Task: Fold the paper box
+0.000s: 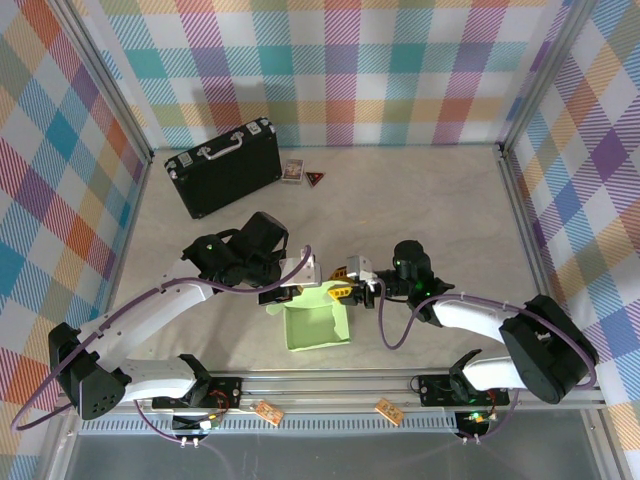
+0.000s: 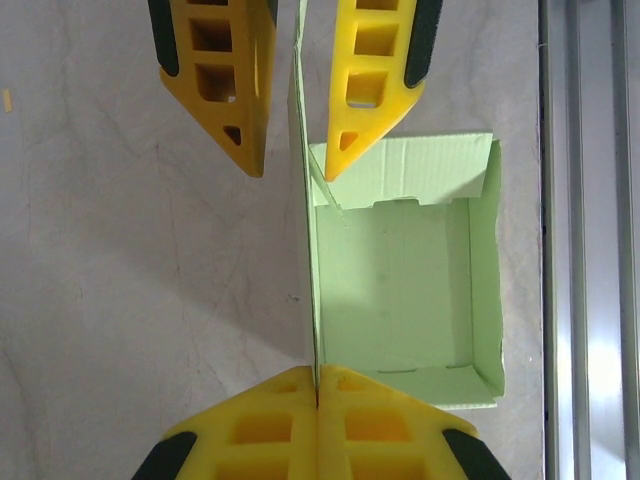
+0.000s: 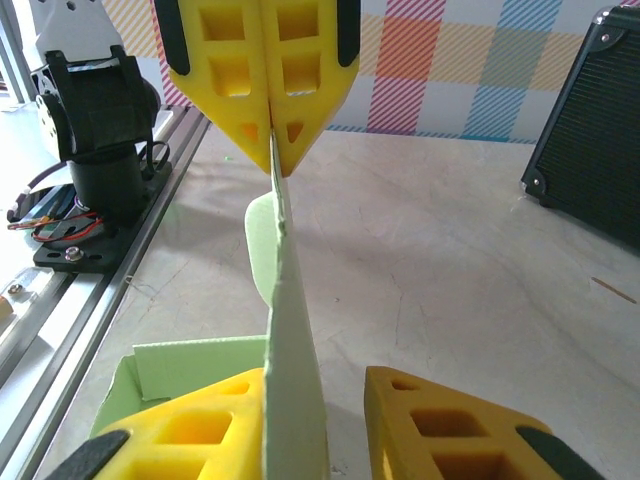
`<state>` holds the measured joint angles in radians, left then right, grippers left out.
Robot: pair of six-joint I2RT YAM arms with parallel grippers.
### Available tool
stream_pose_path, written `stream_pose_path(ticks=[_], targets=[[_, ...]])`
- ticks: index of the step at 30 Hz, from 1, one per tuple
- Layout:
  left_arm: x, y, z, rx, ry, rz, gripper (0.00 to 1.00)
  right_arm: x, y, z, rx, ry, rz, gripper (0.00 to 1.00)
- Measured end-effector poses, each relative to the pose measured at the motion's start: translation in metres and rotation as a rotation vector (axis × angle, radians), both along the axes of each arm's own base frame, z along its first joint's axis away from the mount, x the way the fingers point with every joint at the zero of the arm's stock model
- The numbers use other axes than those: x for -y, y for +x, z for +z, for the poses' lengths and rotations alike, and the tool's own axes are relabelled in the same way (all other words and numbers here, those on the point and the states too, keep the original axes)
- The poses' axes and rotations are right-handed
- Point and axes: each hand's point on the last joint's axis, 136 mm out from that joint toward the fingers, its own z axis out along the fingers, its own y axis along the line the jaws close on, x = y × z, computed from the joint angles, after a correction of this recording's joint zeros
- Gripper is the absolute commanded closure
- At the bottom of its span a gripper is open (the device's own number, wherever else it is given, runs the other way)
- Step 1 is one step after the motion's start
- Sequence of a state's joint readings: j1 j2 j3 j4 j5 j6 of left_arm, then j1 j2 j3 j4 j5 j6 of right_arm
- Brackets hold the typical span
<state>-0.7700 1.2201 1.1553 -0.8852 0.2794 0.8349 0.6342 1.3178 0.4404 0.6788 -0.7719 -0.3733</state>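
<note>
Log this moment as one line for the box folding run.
object: paper box, partly formed | left gripper: shut on its upright wall | right gripper: open, straddling same wall

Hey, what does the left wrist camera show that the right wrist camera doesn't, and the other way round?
Left wrist: a look straight down into the paper box, with its floor and raised walls. Right wrist: the black briefcase, the checked wall and an arm base. Both: one upright box wall, with the left gripper shut on it and the right gripper open astride it.
</note>
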Motion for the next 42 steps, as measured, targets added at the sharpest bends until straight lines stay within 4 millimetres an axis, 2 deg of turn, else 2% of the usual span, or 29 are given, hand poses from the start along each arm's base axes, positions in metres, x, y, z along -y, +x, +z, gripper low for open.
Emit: stream_pose_path(ticks=[1,2,5,6,7,8,10,12,22,23,24,25,28,30,32,35,38,41,42], targets=[[0.0,0.0,0.0,0.0,0.0,0.0,1.0,0.0,0.0,-0.001,0.0,-0.001,0.001,0.96],[0.0,0.0,0.0,0.001,0.0,0.0,1.0,0.0,0.0,-0.002,0.002,0.0,0.001,1.0],[-0.001,0.0,0.0,0.002,0.003,0.002,1.0,-0.001,-0.001,-0.004,-0.003,0.004,0.009,1.0],[0.0,0.0,0.0,0.001,0.003,0.001,1.0,-0.001,-0.002,-0.004,-0.002,0.007,0.011,0.95],[0.0,0.0,0.0,0.001,0.002,0.001,1.0,0.0,-0.002,-0.005,-0.004,0.007,0.012,0.76],[0.0,0.0,0.0,0.001,0.002,0.001,1.0,0.0,-0.002,-0.005,-0.006,0.01,0.009,0.64],[-0.001,-0.001,-0.001,-0.003,0.003,-0.001,1.0,0.0,0.0,-0.005,-0.006,0.01,-0.003,0.54],[-0.001,-0.001,-0.001,-0.004,0.003,-0.001,1.0,0.001,0.0,-0.007,-0.011,0.007,-0.012,0.54],[0.0,-0.001,-0.001,-0.004,0.003,-0.001,1.0,0.003,-0.002,-0.028,-0.057,-0.033,-0.014,0.74],[0.0,-0.001,-0.001,-0.004,0.003,-0.001,1.0,0.003,-0.002,-0.031,-0.062,-0.037,-0.014,0.78],[0.0,-0.001,-0.001,-0.003,0.002,-0.001,1.0,0.002,-0.001,-0.034,-0.066,-0.042,-0.012,0.91],[-0.001,-0.001,-0.001,-0.003,0.003,-0.001,1.0,0.002,-0.002,-0.036,-0.069,-0.044,-0.008,1.0],[-0.002,-0.001,-0.003,-0.005,0.008,0.001,1.0,0.001,-0.003,-0.04,-0.079,-0.041,0.007,1.0],[-0.001,-0.001,-0.003,-0.005,0.009,0.0,1.0,0.001,-0.004,-0.04,-0.077,-0.037,0.009,0.72],[-0.001,-0.001,-0.003,-0.007,0.007,0.0,1.0,0.001,-0.002,-0.039,-0.069,-0.033,0.001,0.66],[-0.001,-0.001,-0.003,-0.007,0.006,-0.001,1.0,0.001,0.0,-0.041,-0.072,-0.038,-0.008,0.67],[-0.001,-0.002,-0.002,-0.006,0.006,-0.001,1.0,0.0,0.0,-0.046,-0.08,-0.044,-0.008,0.73],[-0.002,-0.002,0.0,0.0,0.001,-0.001,1.0,0.0,0.001,-0.052,-0.092,-0.053,-0.008,0.82],[-0.002,-0.002,0.0,0.001,0.0,-0.001,1.0,0.0,0.001,-0.052,-0.089,-0.052,-0.005,0.88]])
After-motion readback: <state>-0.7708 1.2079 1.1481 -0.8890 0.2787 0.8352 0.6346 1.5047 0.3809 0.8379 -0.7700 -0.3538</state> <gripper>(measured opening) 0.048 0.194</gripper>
